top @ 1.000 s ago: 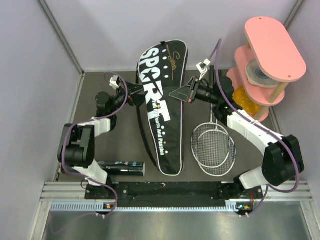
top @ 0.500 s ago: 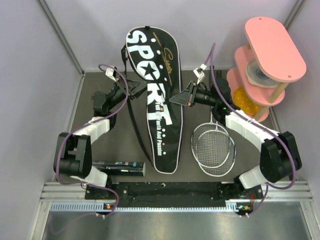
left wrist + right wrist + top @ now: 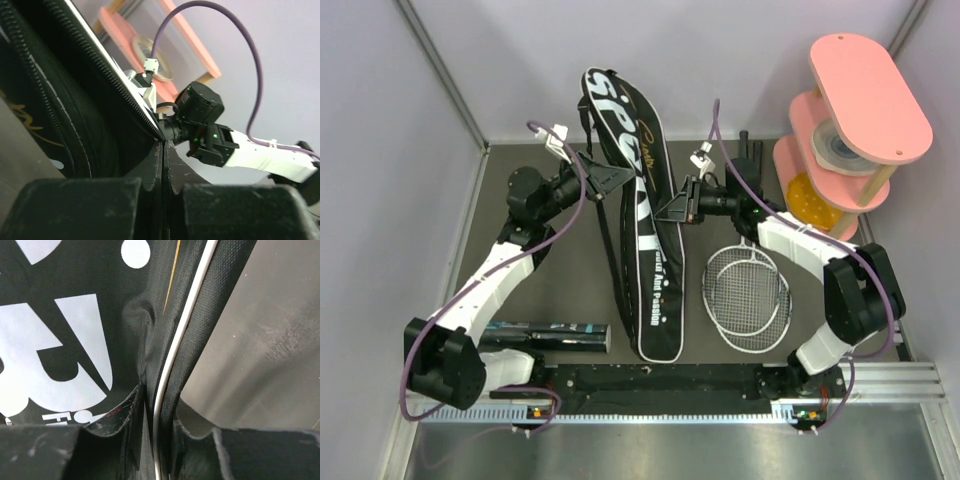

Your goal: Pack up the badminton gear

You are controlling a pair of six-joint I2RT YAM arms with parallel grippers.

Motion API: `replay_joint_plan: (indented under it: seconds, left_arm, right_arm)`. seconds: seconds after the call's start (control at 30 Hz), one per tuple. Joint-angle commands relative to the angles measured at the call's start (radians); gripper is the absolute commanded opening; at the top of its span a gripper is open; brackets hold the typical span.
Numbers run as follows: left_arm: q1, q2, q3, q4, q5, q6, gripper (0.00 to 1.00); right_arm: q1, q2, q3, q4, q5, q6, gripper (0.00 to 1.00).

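Room: dark table (image 3: 570,290), grey walls (image 3: 520,60).
Mine: left pincer (image 3: 615,178), right pincer (image 3: 672,208) both clamp SPORT bag (image 3: 645,270).
Overhead only: rackets (image 3: 745,295).

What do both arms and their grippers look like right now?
The left arm and right arm match: white links between bulky black joints. The left gripper and right gripper are black with wedge-shaped fingers. A purple cable loops along each arm, ending in a small white connector.
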Motion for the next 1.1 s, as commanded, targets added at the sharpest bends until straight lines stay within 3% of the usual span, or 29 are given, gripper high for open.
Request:
replay_joint_plan:
  seconds: [0.0, 0.1, 0.2, 0.33, 0.37, 0.5, 0.6, 0.7, 0.8, 0.87, 0.97, 1.07]
  left_arm:
    - [-0.044, -0.028, 0.067, -0.160, -0.155, 0.139, 0.00]
    - [-0.070, -0.013, 0.085, -0.202, -0.218, 0.140, 0.00]
    - [-0.092, 0.012, 0.085, -0.211, -0.260, 0.111, 0.00]
    - [-0.095, 0.084, 0.080, -0.239, -0.265, 0.065, 0.01]
    - [-0.093, 0.101, 0.079, -0.240, -0.233, 0.056, 0.16]
    - [-0.095, 0.162, 0.042, -0.144, -0.141, -0.011, 0.52]
    - [-0.095, 0.159, -0.004, -0.096, -0.155, -0.022, 0.68]
    - [-0.095, 0.145, 0.002, -0.149, -0.175, 0.022, 0.70]
    - [-0.095, 0.141, 0.001, -0.159, -0.181, 0.034, 0.65]
    - [-0.095, 0.130, -0.030, -0.099, -0.159, 0.019, 0.64]
    - [-0.095, 0.101, -0.085, 0.006, -0.129, -0.013, 0.75]
    - [-0.095, 0.084, -0.133, 0.132, -0.089, -0.088, 0.77]
  right_arm:
    - [0.030, 0.029, 0.083, -0.055, 0.008, -0.058, 0.24]
    - [0.038, 0.031, 0.095, -0.061, 0.020, -0.055, 0.25]
    - [0.056, 0.045, 0.123, -0.090, 0.040, -0.069, 0.33]
    - [0.075, 0.065, 0.154, -0.122, 0.072, -0.082, 0.32]
    - [0.076, 0.069, 0.151, -0.116, 0.077, -0.075, 0.30]
    - [0.076, 0.075, 0.135, -0.085, 0.074, -0.059, 0.18]
    - [0.075, 0.074, 0.120, -0.085, 0.089, -0.062, 0.14]
    - [0.075, 0.075, 0.112, -0.078, 0.093, -0.062, 0.14]
    - [0.075, 0.083, 0.109, -0.070, 0.091, -0.057, 0.13]
    - [0.069, 0.085, 0.096, -0.044, 0.086, -0.049, 0.13]
    - [0.052, 0.083, 0.066, 0.002, 0.070, -0.020, 0.13]
    - [0.039, 0.081, 0.040, 0.046, 0.050, 0.020, 0.12]
